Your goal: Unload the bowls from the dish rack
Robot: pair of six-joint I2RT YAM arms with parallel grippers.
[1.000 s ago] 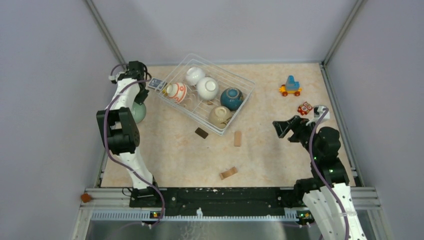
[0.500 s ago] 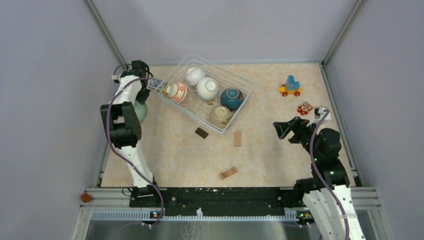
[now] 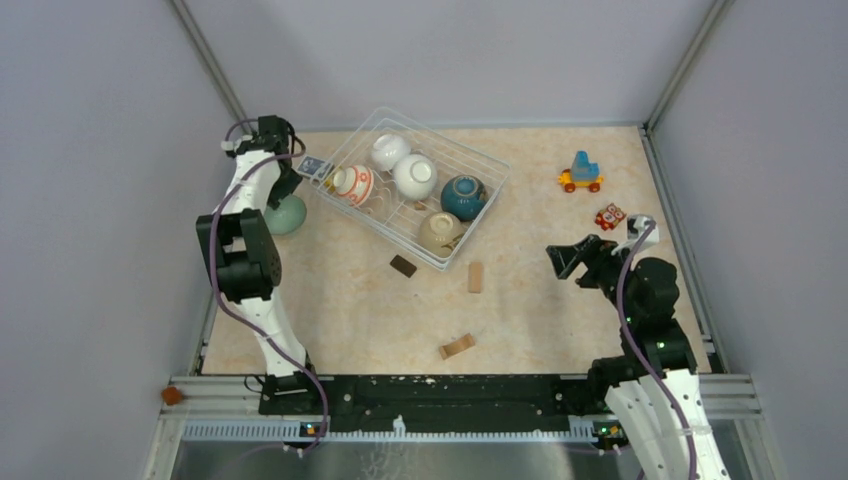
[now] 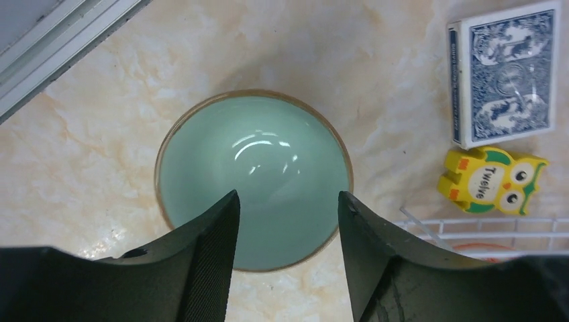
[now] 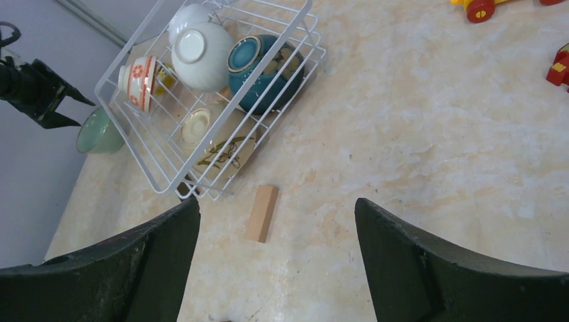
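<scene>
A pale green bowl stands upright on the table left of the dish rack. My left gripper hangs over its near rim, open, its fingers holding nothing. From above the gripper sits just over that bowl. Inside the rack lie two white bowls, an orange-patterned one, a dark teal one and a beige one. My right gripper hovers open at the right, above bare table, far from the rack.
A blue card deck and a yellow owl block lie between the green bowl and the rack. Wooden blocks and a dark block lie in front of the rack. A toy train and a red toy sit far right.
My left gripper has opened and let go of the pale green bowl, which now rests on the table. The right arm has stayed put.
</scene>
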